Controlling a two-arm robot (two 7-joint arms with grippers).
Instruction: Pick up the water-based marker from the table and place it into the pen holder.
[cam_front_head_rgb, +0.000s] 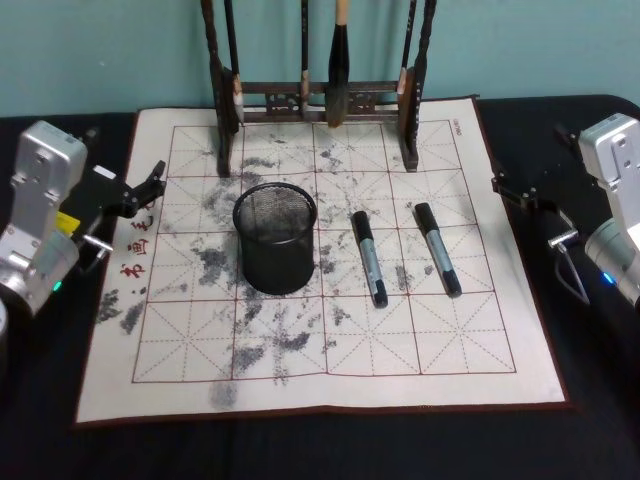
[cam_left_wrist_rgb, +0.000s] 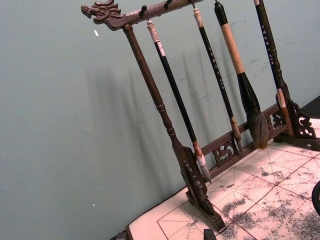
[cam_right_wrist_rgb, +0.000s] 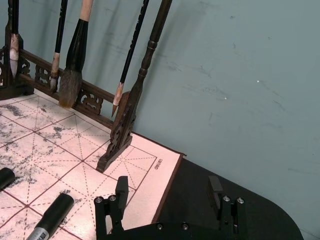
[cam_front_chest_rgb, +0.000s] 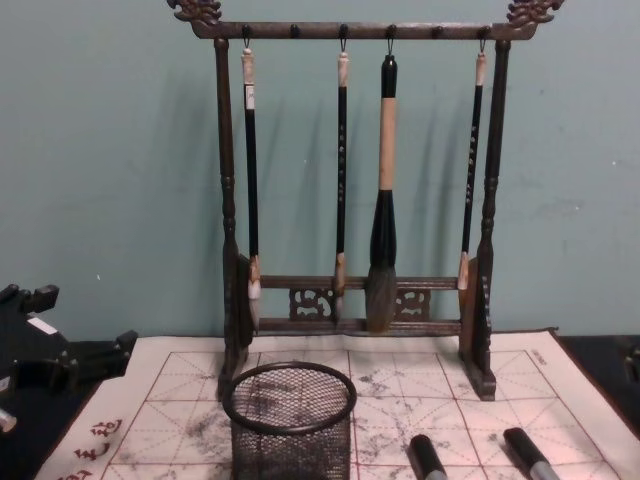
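Two alike water-based markers, black caps with grey barrels, lie on the cream mat: one (cam_front_head_rgb: 368, 257) just right of the pen holder, the other (cam_front_head_rgb: 437, 248) farther right. Their capped ends show in the chest view (cam_front_chest_rgb: 428, 458) (cam_front_chest_rgb: 528, 452) and in the right wrist view (cam_right_wrist_rgb: 50, 217). The black mesh pen holder (cam_front_head_rgb: 240, 215) (cam_front_chest_rgb: 290, 440) stands upright mid-mat with nothing in it. My left gripper (cam_front_head_rgb: 155, 185) hovers open at the mat's left edge. My right gripper (cam_front_head_rgb: 500, 190) (cam_right_wrist_rgb: 168, 187) is open over the black table (cam_front_head_rgb: 560, 130), just off the mat's right edge.
A tall dark wooden brush rack (cam_front_head_rgb: 320, 100) (cam_front_chest_rgb: 360, 300) with several hanging brushes stands along the mat's far edge, behind the pen holder. The grid-lined mat (cam_front_head_rgb: 300, 370) has ink smudges. A teal wall rises behind the rack.
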